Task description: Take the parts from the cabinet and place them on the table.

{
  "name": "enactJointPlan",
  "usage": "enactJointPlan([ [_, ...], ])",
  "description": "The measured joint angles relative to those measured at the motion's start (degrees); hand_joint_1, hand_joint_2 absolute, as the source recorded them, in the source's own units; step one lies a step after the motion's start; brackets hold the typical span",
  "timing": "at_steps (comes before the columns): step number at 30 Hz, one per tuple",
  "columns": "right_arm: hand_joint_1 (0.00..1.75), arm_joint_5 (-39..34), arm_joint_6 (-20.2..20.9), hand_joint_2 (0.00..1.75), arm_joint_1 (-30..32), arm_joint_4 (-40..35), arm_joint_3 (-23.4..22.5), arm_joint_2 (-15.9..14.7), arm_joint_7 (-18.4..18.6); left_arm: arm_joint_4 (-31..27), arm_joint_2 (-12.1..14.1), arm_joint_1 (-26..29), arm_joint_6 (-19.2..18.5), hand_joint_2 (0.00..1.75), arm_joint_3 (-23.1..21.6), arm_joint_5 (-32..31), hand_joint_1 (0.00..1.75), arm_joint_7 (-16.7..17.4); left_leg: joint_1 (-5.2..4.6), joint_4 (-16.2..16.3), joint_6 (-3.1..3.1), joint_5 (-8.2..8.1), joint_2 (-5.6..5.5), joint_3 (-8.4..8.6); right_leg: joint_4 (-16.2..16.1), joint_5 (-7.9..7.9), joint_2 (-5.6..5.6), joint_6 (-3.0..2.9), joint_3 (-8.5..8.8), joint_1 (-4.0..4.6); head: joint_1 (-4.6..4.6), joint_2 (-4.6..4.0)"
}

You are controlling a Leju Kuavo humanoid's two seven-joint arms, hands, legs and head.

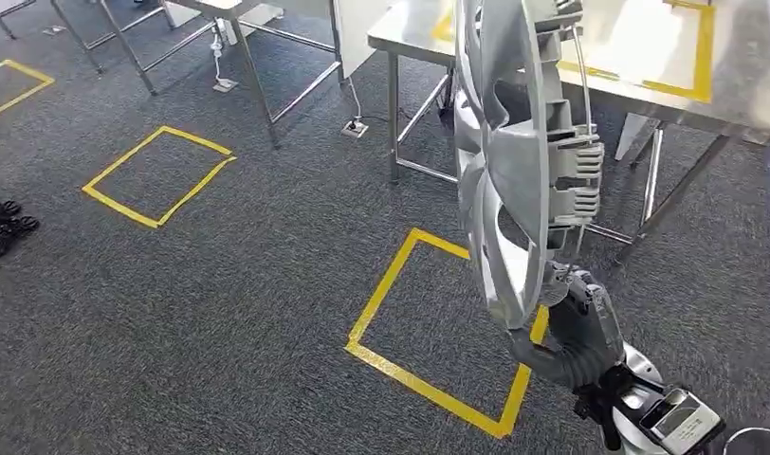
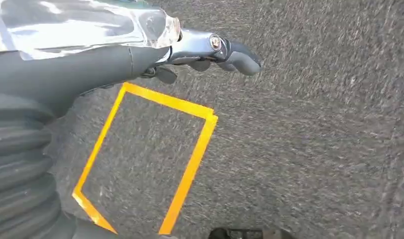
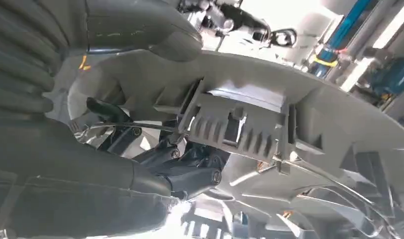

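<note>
In the head view the right hand (image 1: pixel 576 327) grips the lower rim of a large grey fan part (image 1: pixel 514 161), a round plastic wheel with curved blades, which stands upright on edge and rises from the hand to the top of the picture. The part is held in the air above the grey carpet (image 1: pixel 248 284), in front of a steel table (image 1: pixel 647 57) whose top carries a rectangle of yellow tape. On the carpet beneath the part lies a yellow tape square (image 1: pixel 438 332), and a second tape square (image 1: pixel 158 175) lies well apart to the left. In the left wrist view the left hand (image 2: pixel 210 52) hangs over the carpet with nothing in it, its dark fingers (image 2: pixel 242 57) stretched out and not closed; a yellow tape outline (image 2: pixel 145 159) lies on the floor below it. In the right wrist view the right hand's thick thumb (image 3: pixel 140 30) presses on the outer face of the fan part (image 3: pixel 250 124) while the dark fingers (image 3: pixel 190 169) clasp it from the other side, next to a ribbed mounting block on the rim
</note>
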Motion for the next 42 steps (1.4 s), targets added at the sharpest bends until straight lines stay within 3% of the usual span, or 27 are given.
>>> enactJointPlan([
  [1, 1.69, 0.11, 0.04, 1.75, 0.03, 0.02, 0.00, 0.02, 0.00, 0.00, 0.04, 0.17, 0.00, 1.75, 0.02, 0.02, 0.00, -0.02, -0.03, -1.52, 0.20, 1.61, -0.05, 0.49, 0.01, 0.05, 0.35, -0.05, 0.00, 0.08, -0.07, 0.00],
  [2, 1.69, 0.39, 0.15, 1.75, 0.05, 0.13, -0.02, 0.00, 0.02, 0.00, 0.04, 0.18, 0.00, 1.75, 0.02, 0.02, 0.00, -0.02, -0.05, -5.78, 0.49, 4.29, -0.09, 2.35, 0.01, 0.10, 0.94, -0.05, 0.04, 0.12, -0.07, 0.00],
  [4, 1.69, 1.03, 0.13, 1.75, 0.04, 0.17, -0.02, 0.00, 0.02, 0.00, 0.04, 0.07, -0.04, 1.75, 0.00, 0.00, 0.00, -0.02, -0.23, -16.31, 1.36, 8.88, -1.11, 7.47, 0.01, 0.20, 1.61, 0.09, 0.12, 0.11, -0.05, 0.00],
  [5, 1.69, 1.20, 0.11, 1.75, 0.06, 0.18, -0.04, 0.00, 0.00, 0.00, 0.02, 0.00, -0.09, 1.75, 0.00, -0.02, 0.00, -0.02, -0.36, -18.22, 1.50, 8.25, -1.61, 8.23, 0.18, 0.22, 1.79, 0.41, -0.01, 0.49, 0.00, 0.00],
  [7, 1.69, 1.57, -0.02, 1.75, 0.12, 0.17, -0.04, 0.00, 0.02, 0.00, 0.00, 0.03, -0.15, 1.75, -0.02, -0.20, 0.00, -0.02, -0.62, -18.12, 1.55, 8.58, -1.33, 8.00, 0.01, 0.37, 1.98, 1.14, -0.22, 0.20, 0.02, 0.00],
  [9, 1.69, 1.84, -0.04, 1.75, 0.33, 0.17, -0.07, -0.02, 0.00, 0.00, -0.04, 0.09, -0.15, 1.75, 0.02, -0.24, 0.00, 0.02, -0.51, -18.63, 2.41, 9.19, -1.15, 8.51, -0.38, 0.67, 2.21, 1.98, -0.17, 0.19, 0.00, 0.00],
  [10, 1.69, 1.90, -0.07, 1.75, 0.53, 0.17, -0.11, -0.11, 0.02, -0.02, -0.13, 0.04, -0.17, 1.75, 0.02, -0.29, 0.00, 0.02, -0.15, -19.05, 2.74, 9.66, -0.72, 8.47, 0.42, 0.16, 1.20, 2.07, -0.57, 0.13, 0.06, 0.00],
  [11, 1.69, 1.90, -0.09, 1.75, 0.41, 0.15, -0.11, -0.11, 0.02, -0.02, -0.22, 0.05, -0.17, 1.75, 0.02, -0.33, 0.00, 0.02, -0.09, -19.06, 3.04, 9.80, -0.60, 8.35, 2.60, -1.70, -0.31, 2.27, -1.64, 0.27, 0.55, 0.00],
  [12, 1.69, 1.90, -0.09, 1.75, 0.43, 0.17, -0.09, -0.09, 0.02, 0.00, -0.24, 0.10, -0.18, 1.75, 0.02, -0.35, 0.00, 0.02, -0.09, -19.05, 3.05, 9.79, -0.33, 8.29, 6.47, -3.99, -1.05, 2.52, -3.28, 0.18, 0.63, 0.00],
  [14, 1.69, 1.90, -0.11, 1.75, 0.59, 0.17, -0.07, -0.09, 0.00, 0.00, -0.31, 0.39, -0.20, 1.75, 0.02, -0.35, 0.00, 0.04, -0.13, -19.01, 3.07, 9.78, 0.38, 8.13, 15.72, -7.87, -1.45, 2.98, -7.34, 0.11, 0.61, 0.00],
  [15, 1.69, 1.90, -0.11, 1.75, 0.73, 0.20, -0.09, -0.09, 0.02, 0.00, -0.26, 0.44, -0.20, 1.75, 0.02, -0.35, 0.00, 0.07, -0.12, -19.01, 3.07, 9.78, 0.66, 8.11, 17.99, -8.13, -1.50, 3.15, -8.29, 0.06, 0.57, 0.00],
  [16, 1.69, 1.90, -0.13, 1.75, 0.79, 0.24, -0.11, -0.09, 0.02, 0.00, -0.26, 0.44, -0.22, 1.75, 0.02, -0.35, 0.00, 0.06, -0.11, -18.99, 3.05, 9.77, 0.89, 8.14, 17.09, -7.22, -1.54, 3.16, -7.69, -0.06, 0.59, 0.00],
  [17, 1.69, 1.95, -0.13, 1.75, 0.80, 0.24, -0.11, -0.09, 0.02, 0.00, -0.33, 0.42, -0.22, 1.75, 0.02, -0.37, 0.00, 0.07, -0.08, -18.98, 2.98, 9.73, 1.05, 8.21, 13.44, -5.25, -1.66, 3.13, -5.64, -0.18, 0.57, 0.00],
  [19, 1.69, 2.19, -0.13, 1.75, 0.79, 0.24, -0.09, -0.09, 0.02, 0.00, -0.39, 0.36, -0.33, 1.75, 0.02, -0.55, 0.00, 0.07, 0.02, -18.80, 2.56, 9.47, 1.21, 8.43, 2.65, -0.94, -2.44, 3.20, 0.19, -0.43, 0.59, 0.00],
  [20, 1.69, 2.36, -0.15, 1.75, 0.72, 0.26, -0.11, -0.09, 0.02, 0.00, -0.35, 0.34, -0.33, 1.75, 0.00, -0.81, 0.00, 0.07, -0.32, -18.62, 2.17, 9.26, 1.28, 8.31, 0.02, -1.68, -2.97, 3.13, 1.61, -0.29, 0.57, 0.00],
  [21, 1.69, 2.56, -0.20, 1.75, 0.81, 0.22, -0.11, -0.07, -0.02, 0.00, -0.35, 0.29, -0.35, 1.75, -0.02, -0.88, 0.00, 0.07, -0.43, -18.38, 1.93, 9.18, 1.27, 8.14, -0.16, -1.23, -2.37, 2.32, 1.61, -0.18, 0.41, 0.00],
  [22, 1.69, 2.67, -0.22, 1.75, 0.85, 0.22, -0.13, -0.09, -0.02, 0.00, -0.33, 0.26, -0.39, 1.75, -0.02, -0.88, 0.00, 0.07, -0.48, -18.26, 1.91, 9.06, 1.26, 8.06, -0.29, -1.11, -2.35, 2.32, 1.60, -0.33, 0.39, 0.00],
  [23, 1.69, 2.86, -0.22, 1.75, 0.94, 0.22, -0.17, -0.11, 0.00, 0.00, -0.26, 0.28, -0.55, 1.75, -0.02, -0.92, 0.00, 0.13, -0.48, -18.29, 2.84, 9.21, 1.24, 8.08, -0.25, -1.13, -2.30, 2.29, 1.61, -0.21, 0.46, 0.00],
  [24, 1.69, 2.91, -0.22, 1.75, 0.99, 0.22, -0.20, -0.07, 0.02, 0.00, -0.26, 0.26, -0.76, 1.75, -0.02, -0.94, 0.00, 0.31, -0.48, -18.34, 3.13, 9.24, 1.24, 8.08, -0.25, -1.12, -2.25, 2.27, 1.62, -0.17, 0.39, 0.00],
  [26, 1.69, 2.97, -0.22, 1.75, 1.01, 0.22, -0.20, -0.04, 0.00, 0.00, -0.24, 0.18, -1.22, 1.75, -0.02, -0.94, 0.00, 0.31, -0.44, -18.63, 3.11, 9.37, 1.26, 8.21, -0.25, -1.13, -2.19, 2.11, 1.60, -0.04, 0.39, 0.00],
  [29, 1.69, 3.02, -0.20, 1.75, 1.03, 0.17, -0.17, -0.07, 0.00, 0.00, -0.24, 0.19, -1.36, 1.75, -0.02, -0.98, 0.00, 0.63, -0.36, -18.91, 2.77, 9.60, 1.25, 8.32, -0.21, -1.13, -2.20, 1.70, 1.55, 0.17, 0.42, 0.00],
  [32, 1.69, 3.04, -0.17, 1.75, 1.05, 0.17, -0.17, -0.09, 0.00, 0.00, -0.24, 0.18, -1.38, 1.75, -0.02, -0.98, 0.00, 0.74, -0.20, -18.98, 1.87, 9.74, 1.27, 8.26, -0.15, -1.09, -2.20, 1.49, 1.43, 0.34, 0.44, 0.00],
  [34, 1.69, 3.04, -0.17, 1.75, 1.05, 0.17, -0.17, -0.09, 0.00, 0.00, -0.28, 0.19, -1.38, 1.75, -0.02, -1.03, 0.00, 0.74, -0.10, -19.00, 1.14, 9.77, 1.26, 8.22, -0.14, -1.07, -2.20, 1.44, 1.39, 0.37, 0.44, 0.00],
  [41, 1.69, 3.47, -0.17, 1.75, 1.06, 0.17, -0.15, -0.09, 0.00, 0.00, -0.26, 0.18, -1.59, 1.75, -0.02, -0.92, 0.00, 0.88, -0.38, -18.86, 1.16, 9.74, 1.26, 8.11, -0.24, -0.95, -2.21, 1.53, 1.42, 0.00, 0.46, 0.00],
  [42, 1.69, 3.63, -0.17, 1.75, 1.22, 0.11, -0.15, -0.07, 0.02, -0.04, -0.06, 0.20, -1.66, 1.75, -0.02, -0.83, 0.00, 0.87, -0.71, -19.86, 2.29, 9.25, 1.16, 7.67, 1.01, 0.36, -2.41, 2.47, 1.71, -0.17, 0.46, 0.00],
])
